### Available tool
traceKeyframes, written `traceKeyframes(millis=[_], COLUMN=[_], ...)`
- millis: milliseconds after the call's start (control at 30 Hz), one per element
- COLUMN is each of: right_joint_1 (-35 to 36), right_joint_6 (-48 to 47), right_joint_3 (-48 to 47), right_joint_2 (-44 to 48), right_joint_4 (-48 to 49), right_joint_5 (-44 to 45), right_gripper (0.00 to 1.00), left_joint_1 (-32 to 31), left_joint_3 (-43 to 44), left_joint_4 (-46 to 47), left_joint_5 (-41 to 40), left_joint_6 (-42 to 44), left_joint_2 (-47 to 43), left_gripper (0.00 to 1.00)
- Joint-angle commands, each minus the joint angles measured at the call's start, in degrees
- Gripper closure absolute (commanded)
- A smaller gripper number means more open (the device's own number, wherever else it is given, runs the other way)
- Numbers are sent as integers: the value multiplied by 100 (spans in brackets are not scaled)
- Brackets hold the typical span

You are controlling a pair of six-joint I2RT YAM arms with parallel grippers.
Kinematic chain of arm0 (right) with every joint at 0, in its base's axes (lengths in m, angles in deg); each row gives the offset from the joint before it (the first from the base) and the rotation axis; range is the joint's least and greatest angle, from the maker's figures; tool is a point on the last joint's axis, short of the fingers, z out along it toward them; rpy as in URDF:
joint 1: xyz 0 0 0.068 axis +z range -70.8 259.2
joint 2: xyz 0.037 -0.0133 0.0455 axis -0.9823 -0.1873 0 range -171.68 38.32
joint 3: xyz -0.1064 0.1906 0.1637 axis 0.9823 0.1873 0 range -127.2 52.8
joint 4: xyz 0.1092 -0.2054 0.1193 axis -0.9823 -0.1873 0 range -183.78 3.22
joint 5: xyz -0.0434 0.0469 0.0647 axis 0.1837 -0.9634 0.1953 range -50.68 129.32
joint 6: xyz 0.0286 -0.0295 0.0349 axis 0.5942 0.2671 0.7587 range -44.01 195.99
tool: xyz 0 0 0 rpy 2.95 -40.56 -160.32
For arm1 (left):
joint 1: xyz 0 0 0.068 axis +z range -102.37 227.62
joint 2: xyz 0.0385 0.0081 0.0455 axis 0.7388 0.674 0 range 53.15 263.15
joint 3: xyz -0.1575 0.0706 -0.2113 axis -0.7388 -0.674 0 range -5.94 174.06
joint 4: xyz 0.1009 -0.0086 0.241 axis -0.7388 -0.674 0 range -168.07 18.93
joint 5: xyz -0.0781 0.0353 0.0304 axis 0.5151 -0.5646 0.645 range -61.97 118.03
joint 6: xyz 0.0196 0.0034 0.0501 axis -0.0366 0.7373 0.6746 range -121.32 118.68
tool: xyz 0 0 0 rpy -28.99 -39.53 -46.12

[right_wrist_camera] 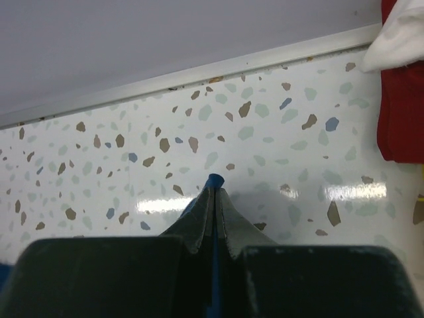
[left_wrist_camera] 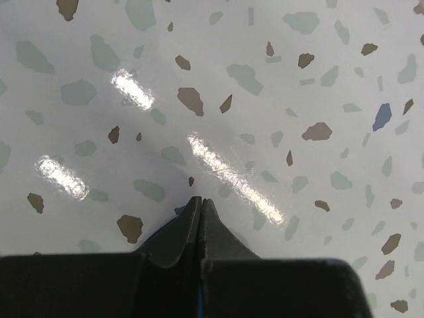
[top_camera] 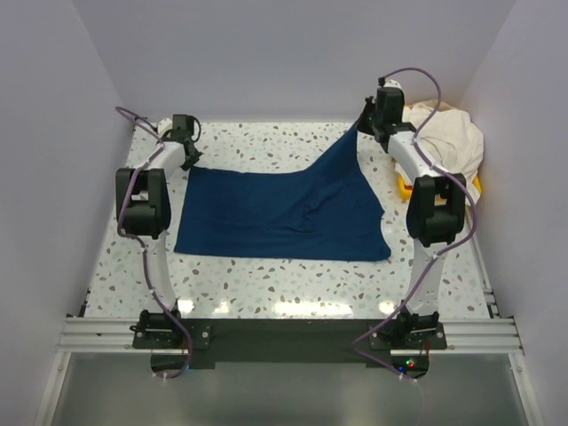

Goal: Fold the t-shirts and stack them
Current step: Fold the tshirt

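Navy t-shirt [top_camera: 275, 213] is lying spread across the mid table [top_camera: 266, 275], mostly flat. Its far-right corner is being pulled up into a peak toward the far edge. The cream t-shirt [top_camera: 448, 142] is sitting bunched at far right, over the yellow tray [top_camera: 404, 186], right beside the work.

R gripper [right_wrist_camera: 214, 189] is clamping that raised corner: fingers are pressed together w/ a tip of blue poking out between them. L gripper [left_wrist_camera: 201, 202] is down at the far-left corner, also pinched closed. I'm seeing only a thin blue sliver in its fingers, so I'm judging it's biting the hem, but barely.

What I'm worrying about:
- L bite is looking shallow. If I'm lifting both corners together, that side may be slipping out and the fold is going skewed.
- R side is already up while L is low, so uneven tension could be dragging the cloth sideways.
- R arm is working close to the cream pile and could be snagging it.
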Motion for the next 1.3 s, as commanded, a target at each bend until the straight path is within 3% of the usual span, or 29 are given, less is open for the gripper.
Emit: traceKeyframes(millis=[0,367,900,1267], right_joint_1=[-79,-79,-88,-88], right_joint_6=[-141,-36,623,870], right_joint_3=[391,1579,4416,5455], right_joint_2=[496,1628,3756,4802], right_joint_4=[172,93,-57,-189], right_joint_5=[131,464,702,720], right_gripper=[100,100,100,100], left_joint_1=[195,416,522,583], left_joint_3=[-282,-1125,-2717,-3385], left_joint_4=[636,926,1269,1366], left_joint_5=[233,524,937,1042], left_joint_6=[136,180,153,109], left_joint_2=[-631,-1352,-2556,-3022], left_gripper=[100,100,100,100])
